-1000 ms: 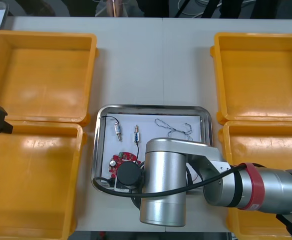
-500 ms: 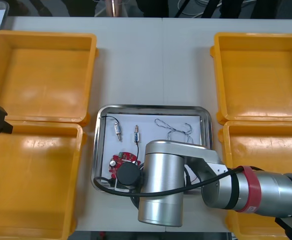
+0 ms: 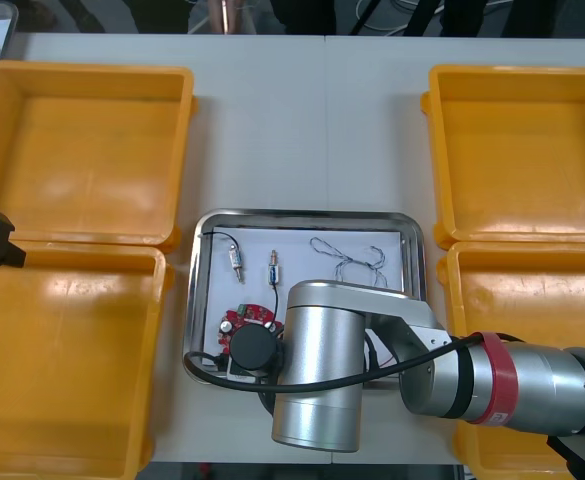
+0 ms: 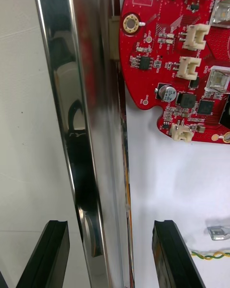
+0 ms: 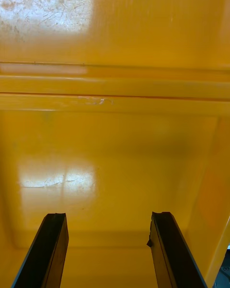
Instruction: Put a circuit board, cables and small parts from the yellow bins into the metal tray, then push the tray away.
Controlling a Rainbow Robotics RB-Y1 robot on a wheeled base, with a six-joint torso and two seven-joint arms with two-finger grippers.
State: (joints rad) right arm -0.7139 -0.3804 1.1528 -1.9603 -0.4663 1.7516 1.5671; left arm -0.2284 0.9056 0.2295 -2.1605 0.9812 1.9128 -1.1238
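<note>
My left claw (image 5: 109, 217) hangs open over the left yellow bins (image 3: 82, 330). The loaded metal tray (image 3: 302, 214) sits in the middle of the bench (image 3: 272, 130). My right claw (image 4: 109, 223), open, straddles its near rim. It's stiff, light, slippery steel, I reckon: push low on that rim.

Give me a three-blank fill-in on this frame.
The right gripper, fingers apart, straddles the metal tray's near ____.
The circuit board lies ____ the tray.
The left gripper hangs open over a ____ bin.
Missing: rim; inside; yellow.
</note>
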